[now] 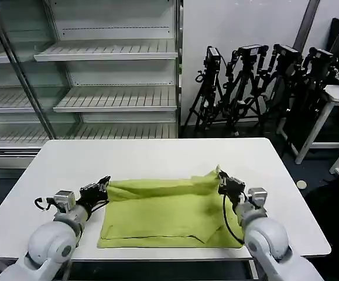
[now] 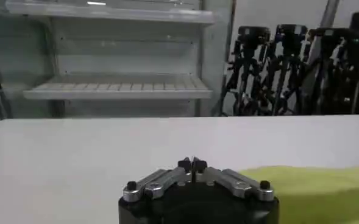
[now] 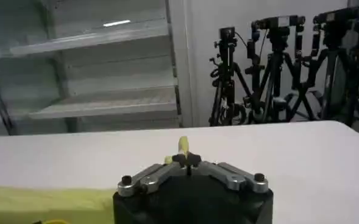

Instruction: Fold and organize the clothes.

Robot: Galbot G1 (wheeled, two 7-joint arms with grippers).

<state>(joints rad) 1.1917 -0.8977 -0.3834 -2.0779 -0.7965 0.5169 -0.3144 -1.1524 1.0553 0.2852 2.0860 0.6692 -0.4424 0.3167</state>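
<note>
The counter (image 1: 157, 155) lies bare beyond the T-shirt (image 1: 163, 213), open to the far edge. Past that edge stand shelves (image 1: 113, 96) and tripods (image 1: 245, 88). Bare strips run outside the left end effector (image 1: 103, 183) and right end effector (image 1: 222, 178).

lower bodies of left gripper (image 2: 192, 163) and right gripper (image 3: 187, 159) cut off by wrist-view edges. lime t-shirt (image 1: 166, 211) partly hidden behind both grippers and forearms in head view; cropped at the edge in each wrist view. white table (image 1: 151, 155) near edge hidden by the arms. shelving (image 1: 108, 70) and tripods (image 1: 257, 82) cropped.
</note>
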